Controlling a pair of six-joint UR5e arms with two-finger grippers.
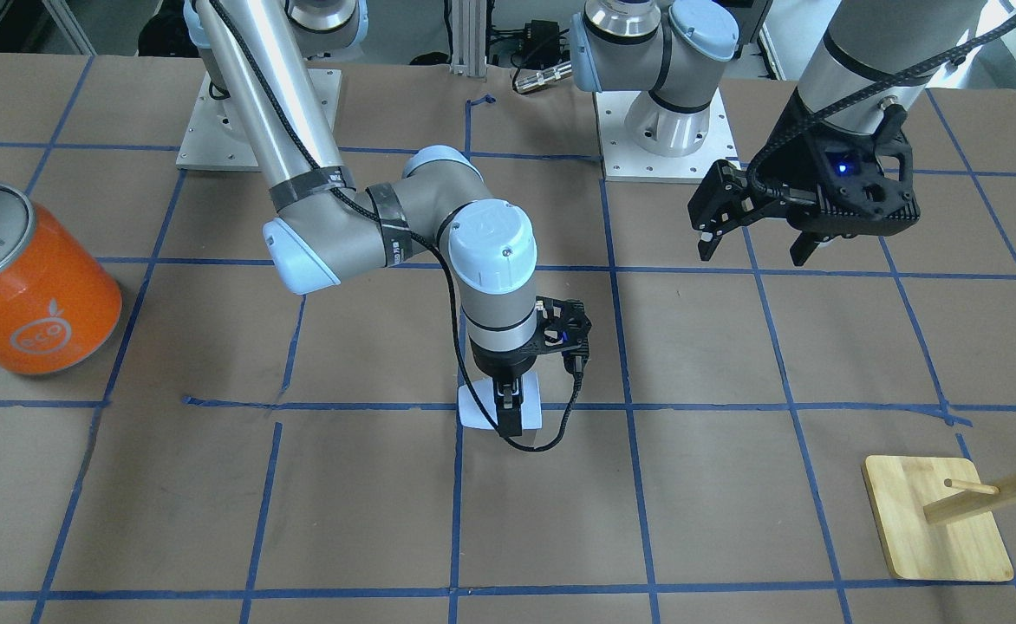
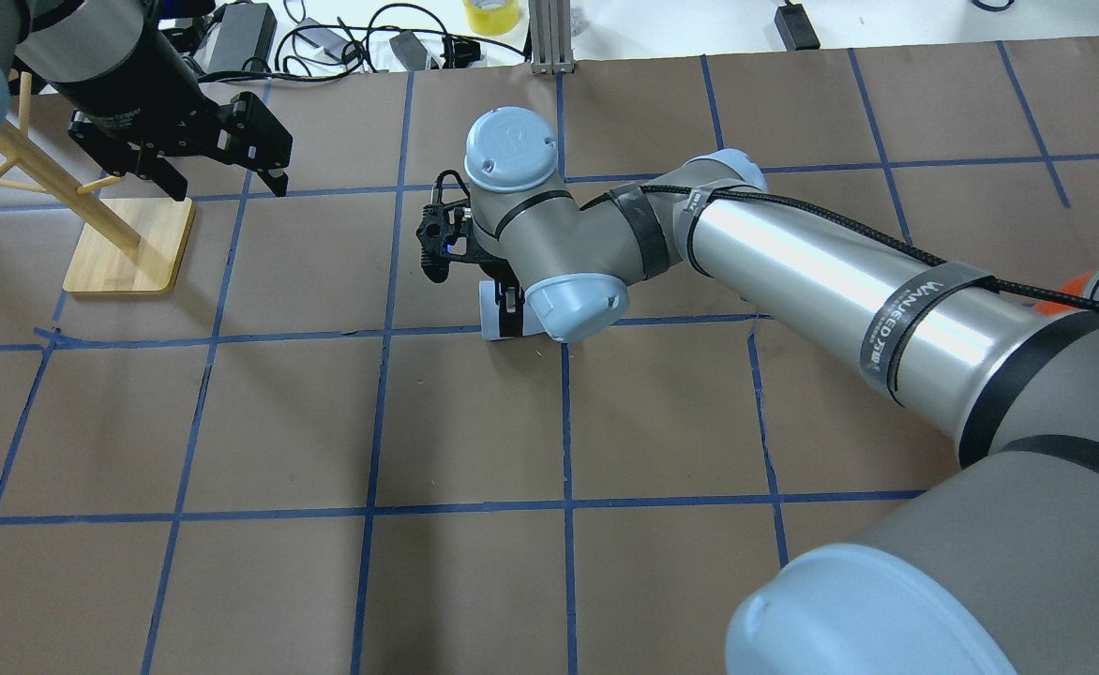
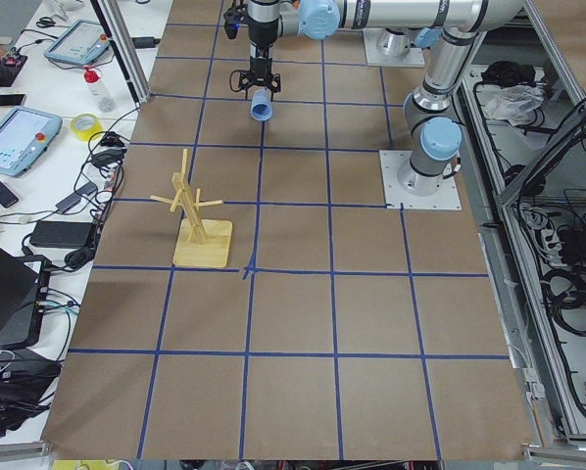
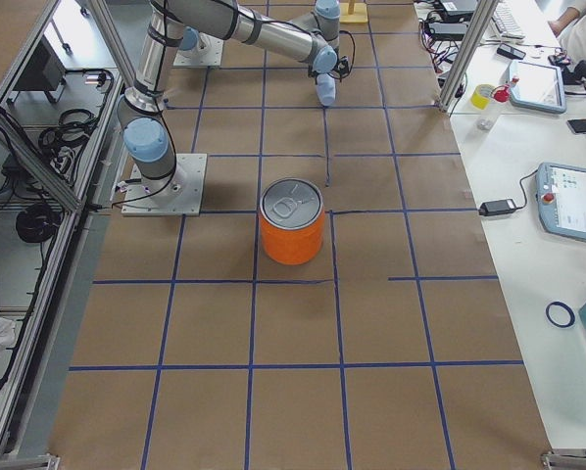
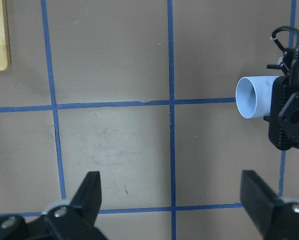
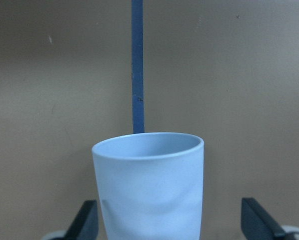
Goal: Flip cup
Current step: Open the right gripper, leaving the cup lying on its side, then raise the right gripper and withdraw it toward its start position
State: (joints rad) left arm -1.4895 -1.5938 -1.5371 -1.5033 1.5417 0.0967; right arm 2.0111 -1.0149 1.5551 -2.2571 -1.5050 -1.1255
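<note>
The pale blue cup (image 1: 476, 409) lies on its side on the brown table, its mouth toward the robot's left. It also shows in the overhead view (image 2: 491, 314) and the left wrist view (image 5: 252, 97). My right gripper (image 1: 508, 400) points straight down over it and is open, with one finger on each side. In the right wrist view the cup (image 6: 149, 190) sits against the left-hand finger (image 6: 87, 220), and a gap shows before the other finger. My left gripper (image 1: 752, 253) is open and empty, well above the table and far from the cup.
A big orange can (image 1: 31, 286) stands on the robot's right side of the table. A wooden peg stand (image 1: 937, 520) stands on the robot's left side, under my left arm in the overhead view (image 2: 127, 248). Blue tape lines grid the table.
</note>
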